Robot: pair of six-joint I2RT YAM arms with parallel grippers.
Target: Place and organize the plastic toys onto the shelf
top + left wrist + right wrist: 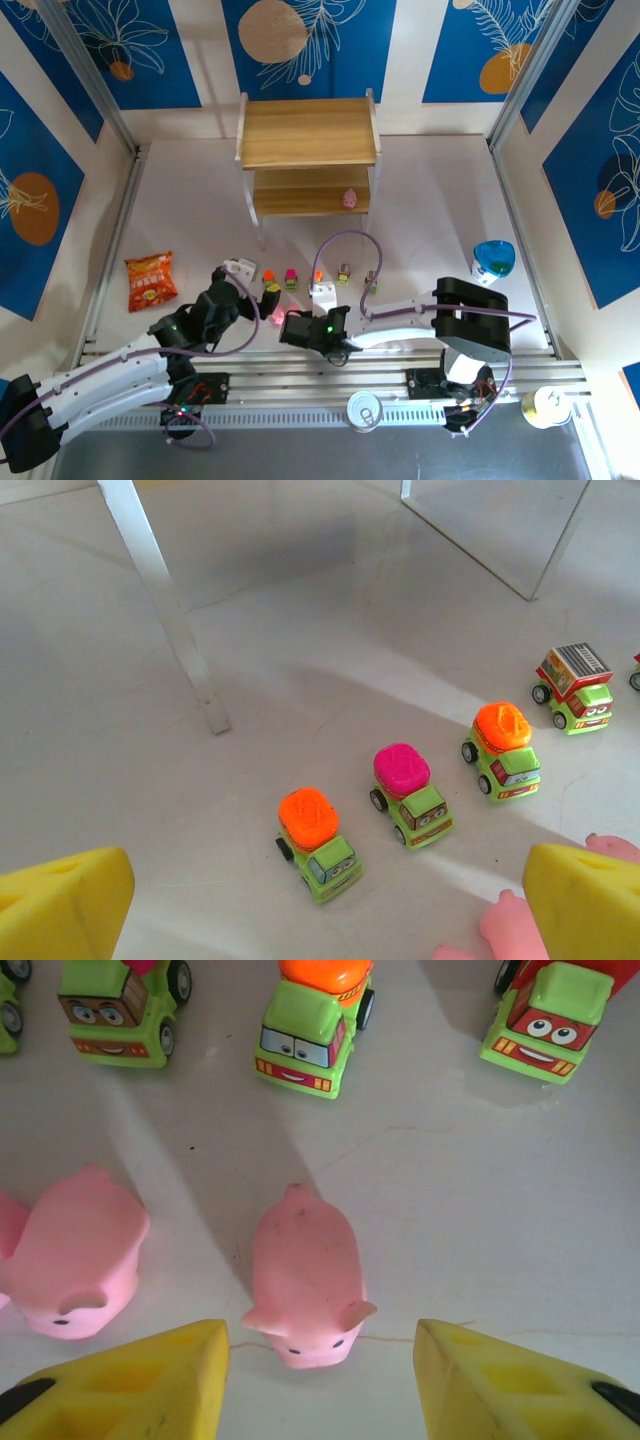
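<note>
I am holding my right hand point(322, 1385) half open low over a pink pig point(305, 1280) on the table point(430, 190), and its yellow fingers point(150, 1385) are sitting one on each side of the pig's face, not touching it. My left hand point(325, 910) is hanging open too, holding nothing, and it is looking at a row of green cars point(410, 792). I am thinking the pig is light and a bit squishy, with a smooth round body that may slip, so I am planning to squeeze it gently at its fat middle, not at its little ears. The cars are sitting on wheels, so I am guessing they will roll if I bump them. Another pig point(75, 1265) is lying just beside my finger, so I am watching that side. The shelf point(307, 135) is standing well apart at the far side, with one pink toy point(349, 198) sitting on its lower board. The room under the top board is looking low, and its white leg point(160, 600) is standing near the cars.
</note>
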